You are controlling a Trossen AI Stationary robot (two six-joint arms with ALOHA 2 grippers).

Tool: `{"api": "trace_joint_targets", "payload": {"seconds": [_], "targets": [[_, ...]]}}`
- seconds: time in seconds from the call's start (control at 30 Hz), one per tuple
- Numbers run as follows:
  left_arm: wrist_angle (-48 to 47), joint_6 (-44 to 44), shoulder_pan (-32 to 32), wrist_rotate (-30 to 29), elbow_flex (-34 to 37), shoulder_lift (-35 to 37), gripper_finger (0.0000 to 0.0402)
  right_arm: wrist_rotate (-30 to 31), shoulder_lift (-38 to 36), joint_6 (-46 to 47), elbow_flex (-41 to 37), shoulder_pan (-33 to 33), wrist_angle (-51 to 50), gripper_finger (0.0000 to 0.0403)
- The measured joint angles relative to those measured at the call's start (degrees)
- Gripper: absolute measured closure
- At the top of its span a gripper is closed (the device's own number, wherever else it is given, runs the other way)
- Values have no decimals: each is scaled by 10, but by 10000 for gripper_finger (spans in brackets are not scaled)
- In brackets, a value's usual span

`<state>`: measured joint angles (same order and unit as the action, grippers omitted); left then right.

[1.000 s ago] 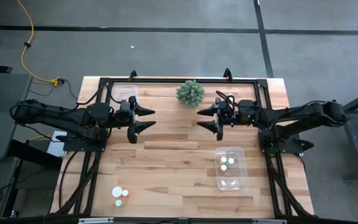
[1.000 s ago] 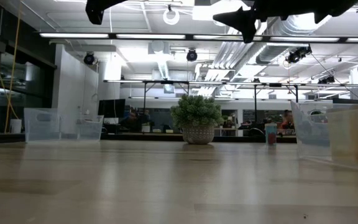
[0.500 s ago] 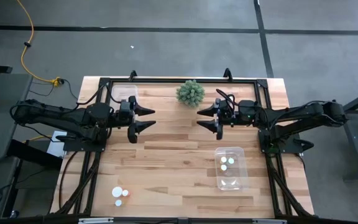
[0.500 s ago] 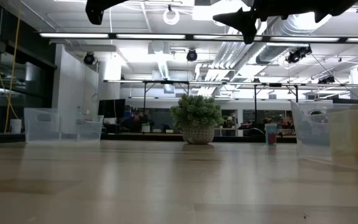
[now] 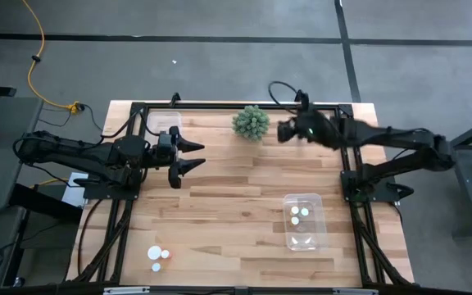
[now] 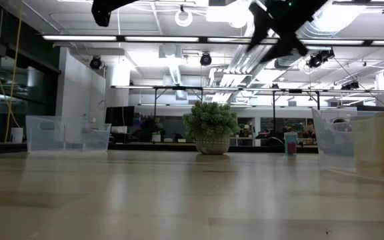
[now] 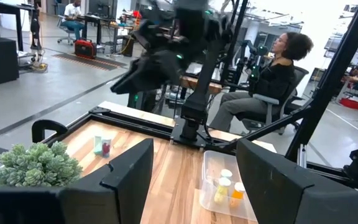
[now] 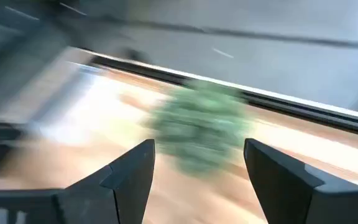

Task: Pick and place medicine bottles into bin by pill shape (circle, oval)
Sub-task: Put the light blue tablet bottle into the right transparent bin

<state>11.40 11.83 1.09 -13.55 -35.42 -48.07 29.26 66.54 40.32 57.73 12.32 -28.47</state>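
Left wrist view alone shows seated person (image 7: 263, 84) behind bin (image 7: 229, 186).

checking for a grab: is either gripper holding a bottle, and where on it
Nothing is held. The left gripper and right gripper both stand open and empty.

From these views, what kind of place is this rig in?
Probably an open robotics lab or workshop. The low view shows exposed ceiling ducts and long rows of workbenches; the left wrist view shows a person seated in an office chair beside more equipment, on a bare concrete floor.
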Motion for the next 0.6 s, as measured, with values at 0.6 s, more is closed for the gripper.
{"api": "trace_joint_targets", "payload": {"seconds": [0.6], "targets": [[-5, -15, 0, -12, 0, 0, 184, -220, 231, 72, 108, 323, -273, 163]]}}
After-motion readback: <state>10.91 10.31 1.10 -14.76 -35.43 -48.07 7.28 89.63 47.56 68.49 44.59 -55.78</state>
